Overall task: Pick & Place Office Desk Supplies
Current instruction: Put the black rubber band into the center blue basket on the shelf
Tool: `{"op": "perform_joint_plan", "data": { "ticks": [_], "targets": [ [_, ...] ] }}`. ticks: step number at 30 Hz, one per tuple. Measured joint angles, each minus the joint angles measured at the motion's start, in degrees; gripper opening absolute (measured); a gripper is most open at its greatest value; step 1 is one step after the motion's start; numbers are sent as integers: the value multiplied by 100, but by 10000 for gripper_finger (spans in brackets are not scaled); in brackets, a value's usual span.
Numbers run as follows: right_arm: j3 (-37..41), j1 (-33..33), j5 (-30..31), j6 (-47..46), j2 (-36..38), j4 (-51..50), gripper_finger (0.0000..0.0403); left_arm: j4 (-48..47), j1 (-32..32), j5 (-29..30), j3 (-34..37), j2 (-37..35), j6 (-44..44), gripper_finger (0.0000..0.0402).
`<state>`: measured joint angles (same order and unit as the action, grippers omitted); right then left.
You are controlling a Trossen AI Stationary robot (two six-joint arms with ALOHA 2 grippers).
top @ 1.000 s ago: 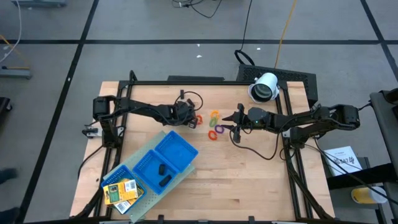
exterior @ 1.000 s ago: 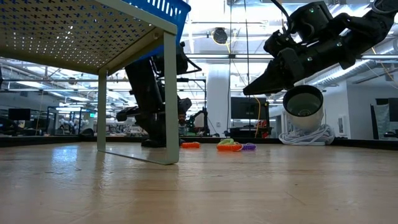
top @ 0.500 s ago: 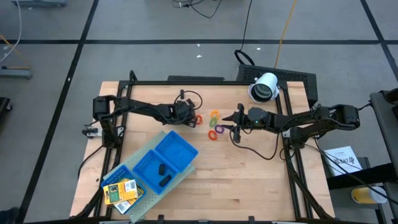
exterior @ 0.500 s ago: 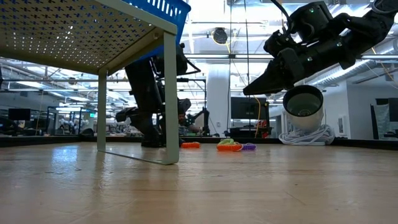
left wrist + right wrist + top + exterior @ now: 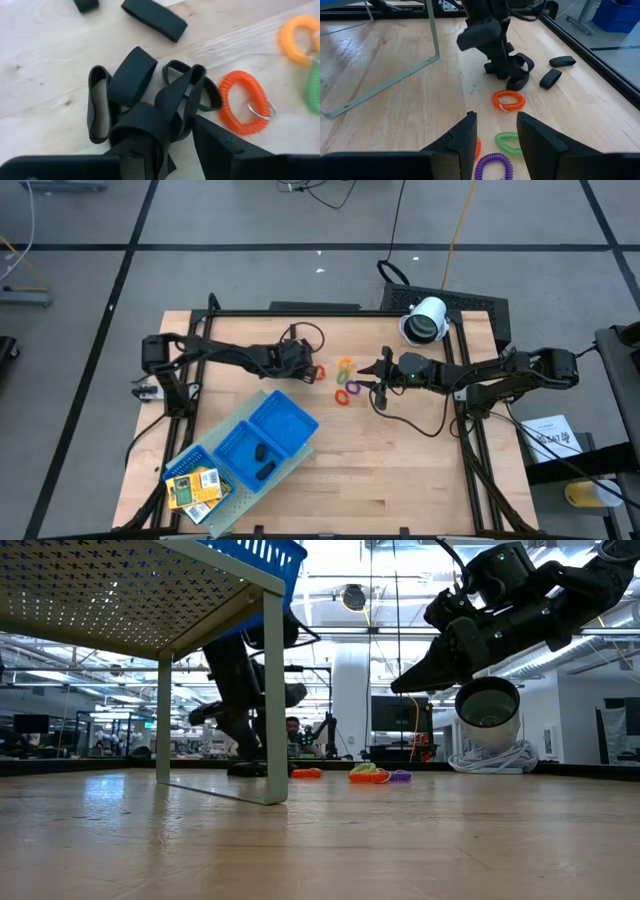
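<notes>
On the wooden table (image 5: 400,470), we see the left gripper (image 5: 175,137) down in a small heap of black bands (image 5: 135,80), its fingers (image 5: 150,125) pushed in among the loops; we cannot tell whether the claw has closed on 1 of them. In the view from above, this gripper (image 5: 297,362) sits just beside an orange coil ring (image 5: 319,372). The left wrist camera shows that orange coil ring (image 5: 245,102) lying flat next to the bands, with 2 more black pieces (image 5: 155,19) lying apart from the heap.

The right gripper (image 5: 380,378) hangs above the table with its claw partly open and holding nothing, near the green ring (image 5: 509,141) and the purple ring (image 5: 495,165).

The blue tray (image 5: 245,448) stands raised on metal legs (image 5: 274,700) at the left front of the table. We count 2 black pieces (image 5: 262,460) in its middle compartment and 2 yellow packs (image 5: 195,485) in its end compartment. A white cylinder (image 5: 426,320) rests at the far right edge.
</notes>
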<state>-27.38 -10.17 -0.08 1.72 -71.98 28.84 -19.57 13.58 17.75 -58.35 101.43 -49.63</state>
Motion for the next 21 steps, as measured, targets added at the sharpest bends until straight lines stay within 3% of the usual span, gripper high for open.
{"op": "perform_joint_plan", "data": {
  "ticks": [21],
  "targets": [
    [1,2,0,0,1,0,128,6,0,70,0,-40,87,120]
  ]
}}
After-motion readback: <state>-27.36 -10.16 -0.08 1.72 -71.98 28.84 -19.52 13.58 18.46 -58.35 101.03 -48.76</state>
